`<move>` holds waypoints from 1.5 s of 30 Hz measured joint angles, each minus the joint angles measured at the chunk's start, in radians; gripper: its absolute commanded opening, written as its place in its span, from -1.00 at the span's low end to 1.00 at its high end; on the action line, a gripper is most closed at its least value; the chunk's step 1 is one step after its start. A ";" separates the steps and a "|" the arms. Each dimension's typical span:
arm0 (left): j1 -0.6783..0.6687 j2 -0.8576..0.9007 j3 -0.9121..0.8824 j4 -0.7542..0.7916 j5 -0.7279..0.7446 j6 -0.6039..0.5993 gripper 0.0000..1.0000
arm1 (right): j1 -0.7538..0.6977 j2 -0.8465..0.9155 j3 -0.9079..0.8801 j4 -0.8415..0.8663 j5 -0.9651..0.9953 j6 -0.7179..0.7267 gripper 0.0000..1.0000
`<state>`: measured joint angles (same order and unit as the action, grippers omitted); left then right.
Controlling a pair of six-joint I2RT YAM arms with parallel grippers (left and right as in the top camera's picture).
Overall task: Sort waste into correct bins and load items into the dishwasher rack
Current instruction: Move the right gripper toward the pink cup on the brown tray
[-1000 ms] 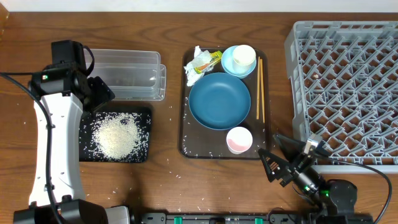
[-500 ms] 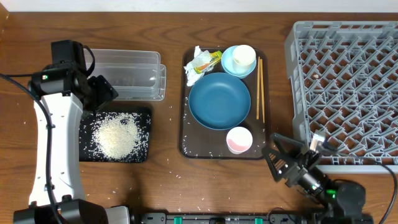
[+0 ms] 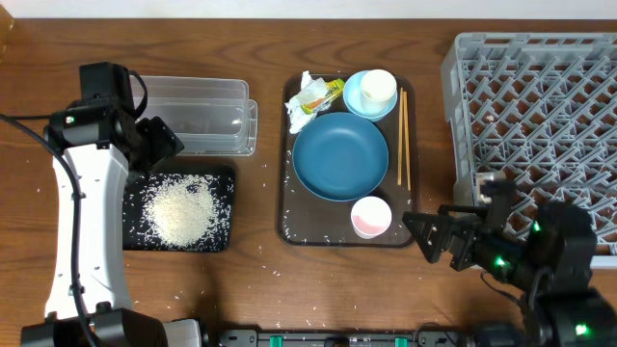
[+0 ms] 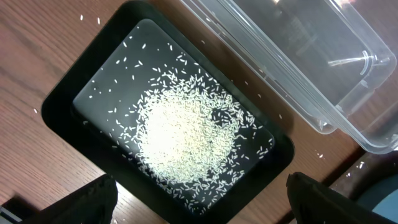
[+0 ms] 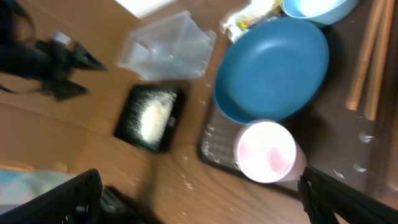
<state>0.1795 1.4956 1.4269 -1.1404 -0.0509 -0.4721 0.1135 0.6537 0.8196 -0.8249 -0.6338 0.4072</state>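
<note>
A big brown wooden table (image 3: 434, 58) fills the view. In the middle of it lies a dark brown flat tray (image 3: 301, 214) with round corners. A white strip (image 3: 241, 8), maybe a wall, runs along the far edge. A black bar with green bits (image 3: 308, 337) sits at the near edge.

A heap of white rice (image 3: 179, 210) lies in the black tray (image 3: 228, 207) at lower left, the clear tub (image 3: 198, 116) above it, the dark-blue bowl (image 3: 339, 156) upright at centre, the grey rack (image 3: 540, 125) at right.
</note>
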 measured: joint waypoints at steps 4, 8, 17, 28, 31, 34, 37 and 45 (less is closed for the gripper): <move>0.000 0.000 0.000 0.000 0.000 0.000 0.79 | 0.132 0.109 0.091 -0.104 0.125 -0.060 0.99; 0.000 0.000 0.000 0.000 0.000 0.000 0.79 | 0.288 0.198 0.123 -0.126 0.226 -0.058 0.99; 0.000 0.000 -0.001 0.000 0.000 0.000 0.79 | 0.588 0.468 0.190 -0.146 0.443 -0.005 0.99; 0.000 0.000 -0.002 0.000 0.000 0.000 0.79 | 0.617 0.818 0.303 -0.225 0.556 -0.001 0.99; 0.000 0.000 -0.002 0.000 0.000 0.000 0.80 | 0.617 0.839 0.306 -0.200 0.565 -0.006 0.98; 0.000 0.000 -0.002 0.000 0.000 0.000 0.79 | 0.617 0.840 0.309 -0.159 0.565 -0.007 0.98; 0.000 0.000 -0.002 0.000 0.000 0.000 0.80 | 0.618 0.840 0.312 -0.101 0.566 -0.008 0.99; 0.000 0.000 -0.002 0.000 0.000 0.000 0.79 | 0.623 0.840 0.314 -0.006 0.551 -0.010 0.98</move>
<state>0.1795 1.4956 1.4254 -1.1404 -0.0513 -0.4721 0.7368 1.4933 1.1332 -0.8307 -0.0826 0.3977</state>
